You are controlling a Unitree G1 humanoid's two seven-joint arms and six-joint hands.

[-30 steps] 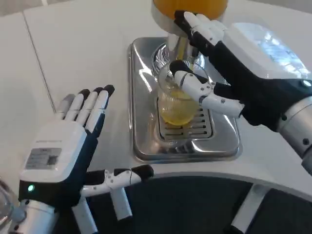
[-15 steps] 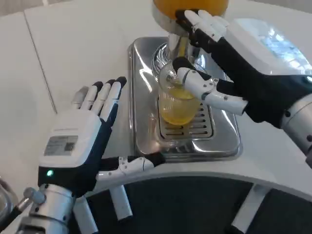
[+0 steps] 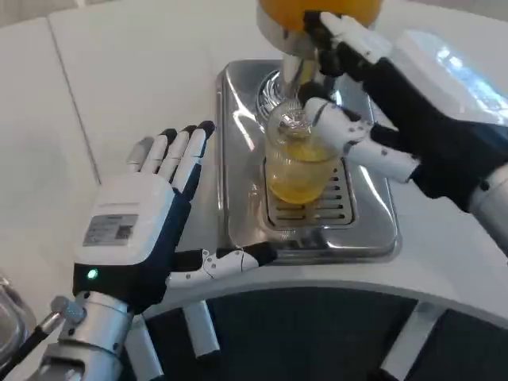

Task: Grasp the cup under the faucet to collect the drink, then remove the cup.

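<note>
A clear ribbed cup (image 3: 298, 171), part full of orange drink, stands on the grate of the silver drip tray (image 3: 238, 159), right under the faucet (image 3: 295, 75) of the orange-filled dispenser (image 3: 317, 9). My right hand (image 3: 397, 103) comes in from the right and reaches to the faucet, above the cup. Its thumb (image 3: 349, 141) is above the cup, by the faucet, and its fingers (image 3: 341, 36) reach behind, up against the dispenser's base. My left hand (image 3: 139, 226) hovers flat and open just left of the tray, holding nothing.
The white table's curved front edge (image 3: 357, 278) runs just below the tray. Bare white tabletop (image 3: 135, 71) stretches to the left and back. A glass object (image 3: 8, 317) shows at the bottom left corner.
My left hand has moved forward and right, closer to the tray's left side. The camera has shifted a little. The right hand stays at the faucet, and the cup stays under it.
</note>
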